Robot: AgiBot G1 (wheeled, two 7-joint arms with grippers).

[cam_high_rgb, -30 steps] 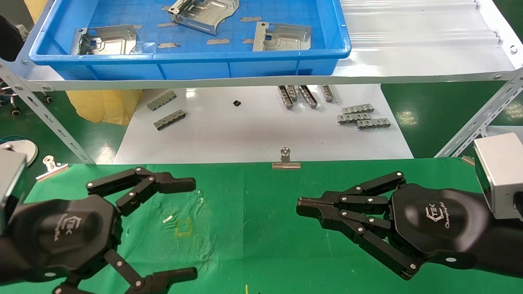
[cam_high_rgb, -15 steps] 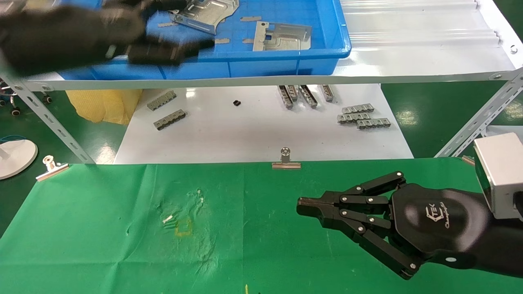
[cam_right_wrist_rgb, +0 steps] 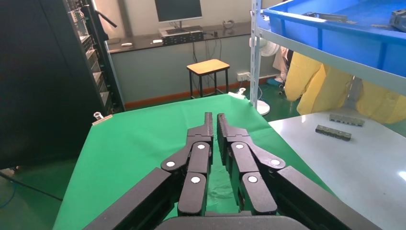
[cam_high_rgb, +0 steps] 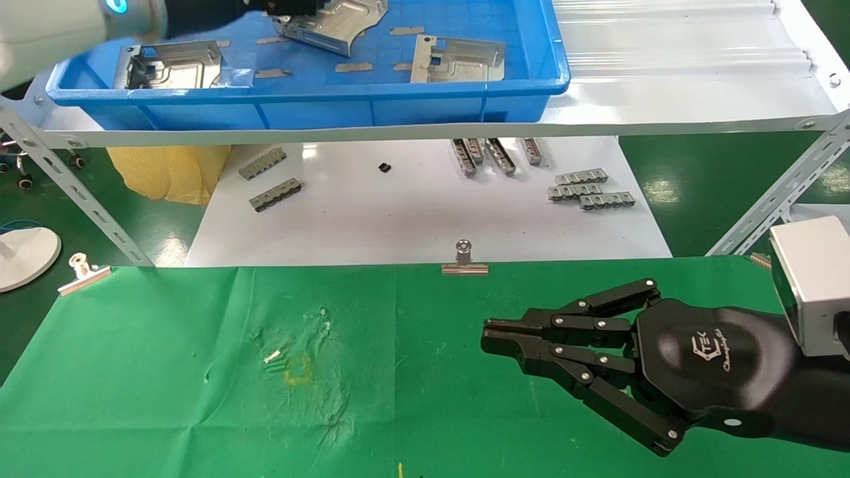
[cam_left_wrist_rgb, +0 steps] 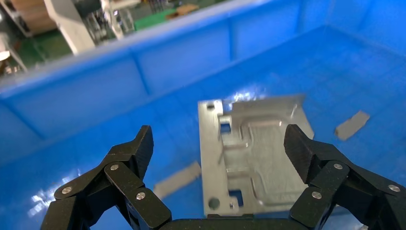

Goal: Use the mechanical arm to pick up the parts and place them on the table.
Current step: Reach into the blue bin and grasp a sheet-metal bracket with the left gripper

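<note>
Left fingers spread over a plate in the tray, right hand parked high above the bench.

Nearest me, at four o'clock, my right hand (cam_high_rgb: 690,362) hung high over the green bench (cam_high_rgb: 166,405), its fingers (cam_right_wrist_rgb: 210,143) pressed together and holding nothing. Farther out, at eleven o'clock, my left hand (cam_left_wrist_rgb: 218,153) hung inside the blue tray (cam_high_rgb: 319,109), fingers (cam_left_wrist_rgb: 136,151) wide apart and empty, straddling one of the parts (cam_left_wrist_rgb: 253,155) lying flat on the tray floor. I judged that plate stiff, light, slick and sharp-edged, best pinched across two opposite edges. Only the wrist view showed that spread; the head view showed the left arm but hid its fingers, and added two more parts (cam_high_rgb: 458,60) in the tray.
</note>
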